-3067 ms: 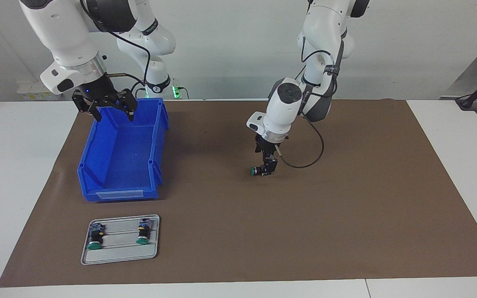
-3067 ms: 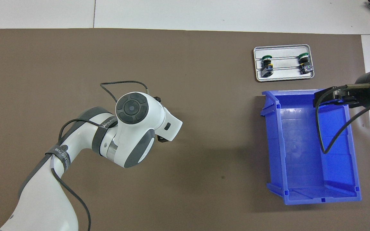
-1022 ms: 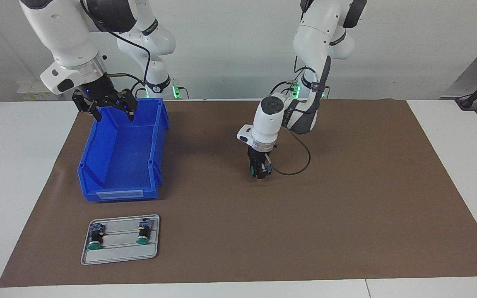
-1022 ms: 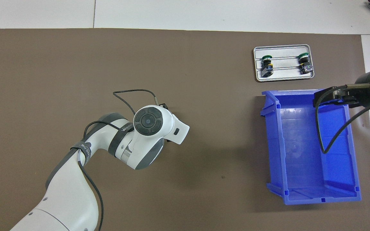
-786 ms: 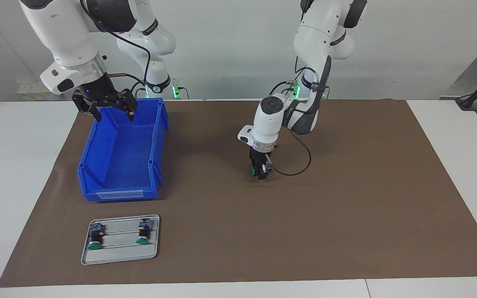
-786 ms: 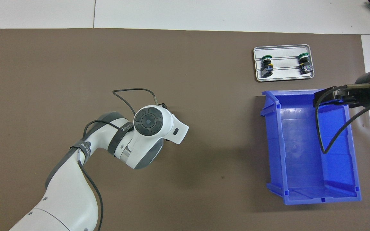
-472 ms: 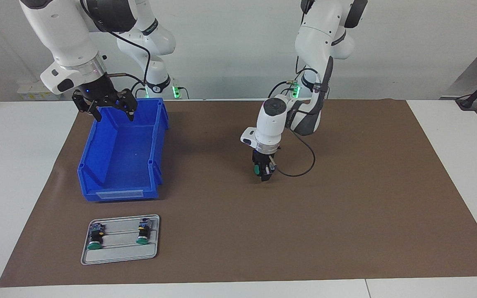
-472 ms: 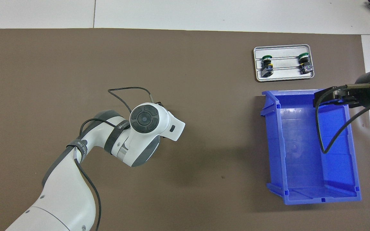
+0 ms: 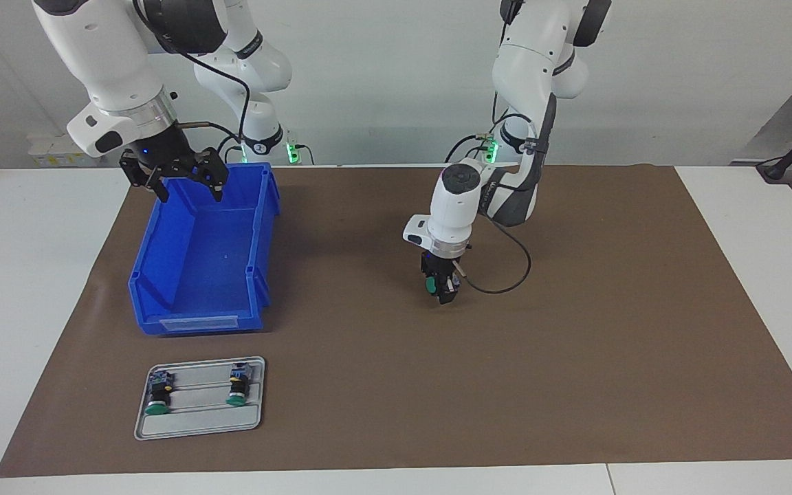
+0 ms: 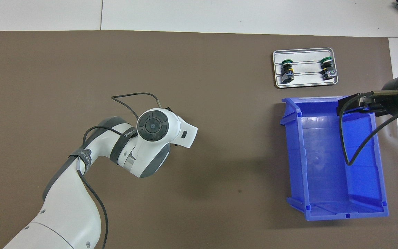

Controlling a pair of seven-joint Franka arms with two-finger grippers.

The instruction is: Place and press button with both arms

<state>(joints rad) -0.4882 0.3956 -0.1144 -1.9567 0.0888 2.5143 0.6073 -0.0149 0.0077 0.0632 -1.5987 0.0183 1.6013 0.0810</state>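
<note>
Green-capped, the button sits pinched in the left gripper, low over the mat mid-table, presumably so it can be set down for pressing; its long axis looks level, cap turned toward the bin. Right gripper waits spread wide over the bin's rim; two spare buttons lie on the tray.

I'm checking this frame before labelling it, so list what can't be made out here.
- Overhead view: the left gripper and the button it holds are hidden under the arm's own wrist.
- Facing view: the button in the left gripper shows only its green cap; whether it touches the mat is unclear.
- Overhead view: the right gripper, over the blue bin, is seen side-on.
</note>
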